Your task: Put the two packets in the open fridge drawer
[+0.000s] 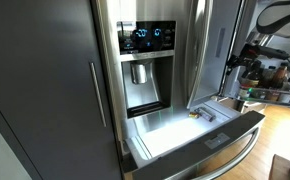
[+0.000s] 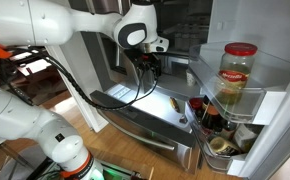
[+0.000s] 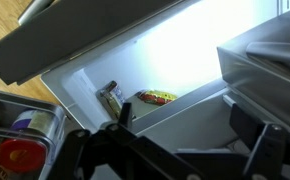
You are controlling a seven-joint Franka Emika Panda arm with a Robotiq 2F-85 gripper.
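Claw [image 3: 180,118]: open, empty, over fridge drawer [image 3: 185,50].
Wrist view: yellow packet [image 3: 157,97] + pale packet [image 3: 111,97] inside.
Ext. view only: jar [image 2: 238,75], label unreadable.

The fridge drawer [image 1: 165,135] stands pulled open at 6 o'clock of the frame, white inside, its curved bar handle [image 1: 230,152] toward 5 o'clock. A small yellowish packet [image 1: 195,114] lies inside near the drawer's 2 o'clock corner. The robot arm [image 1: 280,14] reaches in at 2 o'clock.
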